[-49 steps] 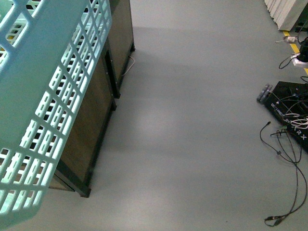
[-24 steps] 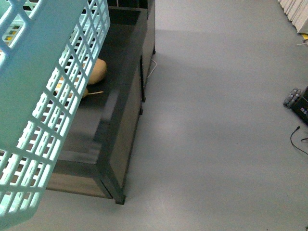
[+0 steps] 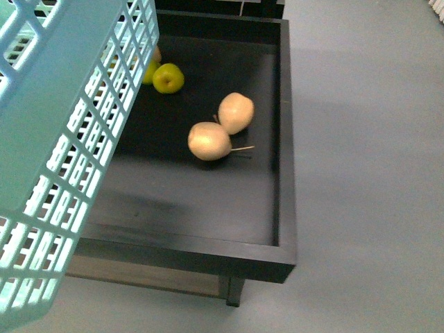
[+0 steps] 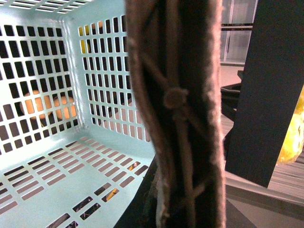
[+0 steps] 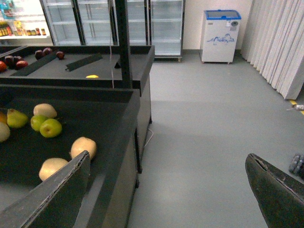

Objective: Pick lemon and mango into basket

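You are looking first at the basket (image 3: 69,139). It is filling the left side of the front frame and covering the left part of the black display bin (image 3: 285,139), presumably so that picked fruit can go straight in. Its brown handle (image 4: 175,114) is running down the centre of the left wrist frame, very close to the lens, so I am judging that the left gripper is carrying it from there. Its fingers are showing at the bottom of the frame, closed in on either side of the handle. The part of the basket floor in view is lying bare. The right gripper (image 5: 167,156) is standing wide open with nothing between its fingers, free for picking. In the bin, two tan pears (image 3: 209,141) are resting just beside each other at centre frame, with a green apple (image 3: 168,78) toward the upper left. Neither lemon nor mango is showing for certain. A small yellow fruit (image 5: 92,76) is lying in the farther bin, upper left of the right wrist frame, too small to name
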Action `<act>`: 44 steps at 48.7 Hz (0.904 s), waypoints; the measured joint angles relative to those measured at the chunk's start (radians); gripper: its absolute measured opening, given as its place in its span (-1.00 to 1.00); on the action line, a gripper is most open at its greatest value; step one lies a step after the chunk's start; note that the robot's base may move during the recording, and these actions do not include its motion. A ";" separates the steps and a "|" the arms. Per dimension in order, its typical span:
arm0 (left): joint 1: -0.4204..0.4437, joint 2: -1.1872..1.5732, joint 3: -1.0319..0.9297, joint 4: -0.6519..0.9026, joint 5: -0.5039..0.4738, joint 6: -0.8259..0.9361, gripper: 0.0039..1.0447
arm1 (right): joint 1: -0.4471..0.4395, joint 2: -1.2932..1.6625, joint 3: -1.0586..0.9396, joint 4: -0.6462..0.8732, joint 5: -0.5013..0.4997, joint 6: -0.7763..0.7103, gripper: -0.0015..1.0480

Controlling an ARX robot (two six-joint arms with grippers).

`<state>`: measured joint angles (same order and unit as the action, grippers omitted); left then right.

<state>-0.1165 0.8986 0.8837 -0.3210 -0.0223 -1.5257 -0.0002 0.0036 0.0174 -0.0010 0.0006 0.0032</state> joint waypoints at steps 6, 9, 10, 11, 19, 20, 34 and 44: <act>0.000 0.000 0.000 0.000 -0.001 0.002 -0.90 | 0.000 0.000 0.000 0.000 0.000 0.000 0.83; 0.000 0.000 0.000 0.000 0.000 0.002 -0.90 | 0.000 0.000 0.000 0.000 0.000 0.000 0.83; 0.000 0.000 0.000 0.000 0.000 0.002 -0.90 | 0.000 0.000 0.000 0.000 0.000 0.000 0.83; 0.000 0.000 0.000 0.000 0.000 0.002 -0.90 | 0.000 0.000 0.000 0.000 0.000 0.000 0.83; 0.000 0.000 0.000 0.000 0.000 0.002 -0.90 | 0.000 0.001 0.000 0.000 0.003 -0.001 0.83; 0.000 0.000 0.000 0.000 0.000 0.002 -0.90 | 0.000 0.001 0.000 0.000 0.000 0.000 0.83; 0.000 0.000 0.000 0.000 -0.001 0.002 -0.90 | 0.000 0.001 0.000 0.000 0.000 0.000 0.83; 0.000 0.000 0.000 0.000 0.000 0.002 -0.90 | 0.000 0.000 0.000 0.000 0.000 0.000 0.83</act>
<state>-0.1162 0.8986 0.8841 -0.3214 -0.0223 -1.5242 0.0002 0.0032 0.0174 -0.0013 0.0006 0.0029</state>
